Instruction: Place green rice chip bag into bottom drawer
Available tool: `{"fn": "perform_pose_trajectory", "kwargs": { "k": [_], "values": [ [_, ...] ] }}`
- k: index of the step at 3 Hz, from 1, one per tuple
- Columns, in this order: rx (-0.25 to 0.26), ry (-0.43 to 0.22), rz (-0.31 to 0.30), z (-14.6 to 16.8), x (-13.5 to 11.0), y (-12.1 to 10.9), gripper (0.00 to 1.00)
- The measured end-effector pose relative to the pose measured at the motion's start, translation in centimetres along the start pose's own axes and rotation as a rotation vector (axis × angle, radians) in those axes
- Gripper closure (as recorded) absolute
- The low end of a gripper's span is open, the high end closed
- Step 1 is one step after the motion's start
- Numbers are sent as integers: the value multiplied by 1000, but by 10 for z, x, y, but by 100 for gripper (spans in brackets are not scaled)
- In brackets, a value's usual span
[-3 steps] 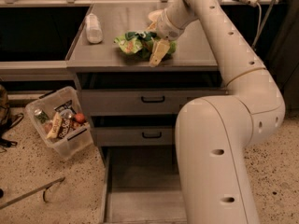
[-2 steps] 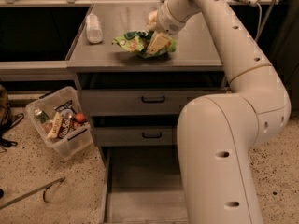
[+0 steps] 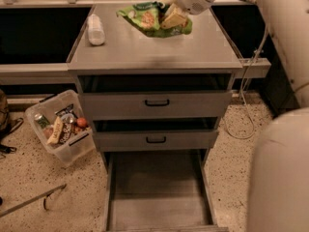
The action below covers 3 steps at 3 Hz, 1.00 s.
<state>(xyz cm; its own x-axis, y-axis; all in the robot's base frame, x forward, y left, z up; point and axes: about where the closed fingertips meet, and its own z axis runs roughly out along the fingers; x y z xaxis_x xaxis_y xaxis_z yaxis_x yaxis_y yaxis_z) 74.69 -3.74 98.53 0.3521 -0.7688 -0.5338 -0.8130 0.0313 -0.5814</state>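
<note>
Overhead, my gripper (image 3: 173, 17) is clamped on one end of the green rice chip bag (image 3: 147, 18) above the back of the cabinet's top surface (image 3: 145, 52), its long axis trailing toward the white bottle (image 3: 95, 29), with the open bottom drawer (image 3: 157, 197) far below in front.

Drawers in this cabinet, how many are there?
3: top drawer, middle drawer below it, bottom drawer pulled out near the floor. Gripper is holding the bag above the cabinet top.
</note>
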Motion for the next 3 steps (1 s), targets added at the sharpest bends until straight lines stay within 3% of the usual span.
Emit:
{"fn": "perform_pose_trajectory", "kwargs": {
  "k": [1,2,3],
  "values": [
    [120,-105,35,-66,-44,13,100],
    [103,-232,43,-91,-87,67,100],
    [-55,-304,90,-75,-73,155,100]
  ]
}}
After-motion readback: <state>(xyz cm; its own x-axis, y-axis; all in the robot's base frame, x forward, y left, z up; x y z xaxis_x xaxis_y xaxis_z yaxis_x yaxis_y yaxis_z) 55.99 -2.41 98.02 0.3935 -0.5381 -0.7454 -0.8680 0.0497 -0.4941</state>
